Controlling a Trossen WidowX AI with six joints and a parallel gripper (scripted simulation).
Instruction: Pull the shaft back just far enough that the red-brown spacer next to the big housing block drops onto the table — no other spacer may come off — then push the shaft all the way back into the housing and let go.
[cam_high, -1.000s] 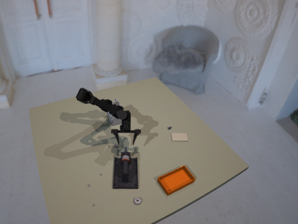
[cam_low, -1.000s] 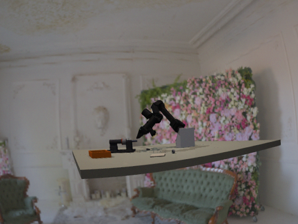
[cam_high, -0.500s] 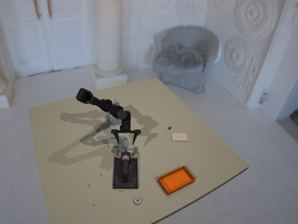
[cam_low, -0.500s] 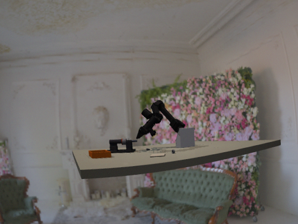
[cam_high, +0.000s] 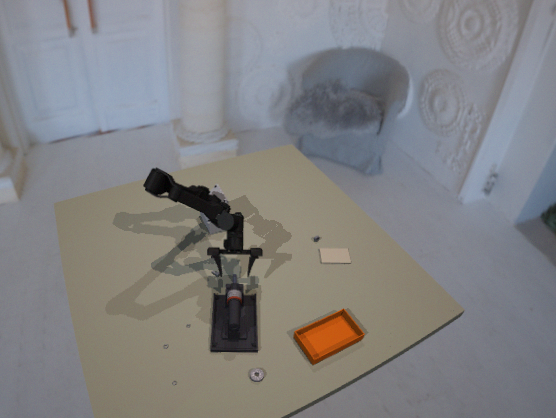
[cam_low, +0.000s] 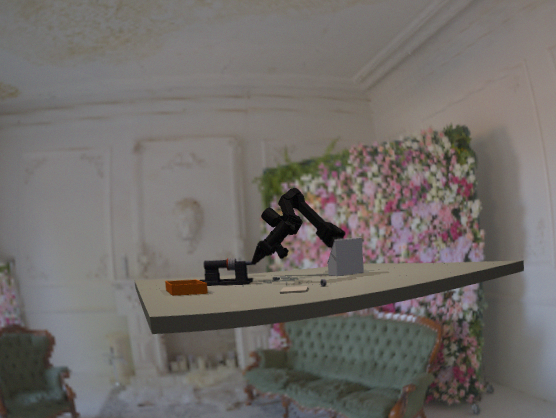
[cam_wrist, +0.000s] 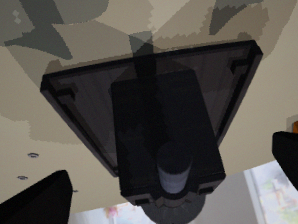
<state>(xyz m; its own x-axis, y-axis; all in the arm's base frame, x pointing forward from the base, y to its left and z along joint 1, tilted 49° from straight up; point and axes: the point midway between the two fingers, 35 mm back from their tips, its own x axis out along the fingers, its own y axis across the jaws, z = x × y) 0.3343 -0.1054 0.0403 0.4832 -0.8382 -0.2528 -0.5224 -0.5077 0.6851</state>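
The dark housing block (cam_high: 234, 316) (cam_low: 215, 265) stands on a black base plate (cam_high: 220, 346) (cam_wrist: 82, 102). The red-brown spacer (cam_high: 234, 299) (cam_low: 228, 263) shows as a thin ring on the shaft line against the housing, with pale grey spacers (cam_high: 234, 294) (cam_low: 233, 264) behind it. A smaller dark end block (cam_low: 241, 272) (cam_wrist: 160, 125) carries the shaft. The grey-blue shaft end (cam_high: 235, 278) (cam_wrist: 174, 181) sticks out toward the arm. My gripper (cam_high: 234, 275) (cam_wrist: 173, 163) is open and empty, its fingers apart on either side of the shaft end. The wrist view hides the red-brown spacer.
An orange tray (cam_high: 339, 348) (cam_low: 186, 289) lies beside the plate. A cream slab (cam_high: 335, 256) (cam_low: 294, 290) and a small dark piece (cam_high: 316, 239) (cam_low: 323, 283) lie farther back. A round grey ring (cam_high: 251, 375) and several tiny rings lie near the fixture. A grey box (cam_low: 346, 257) stands by the arm's base.
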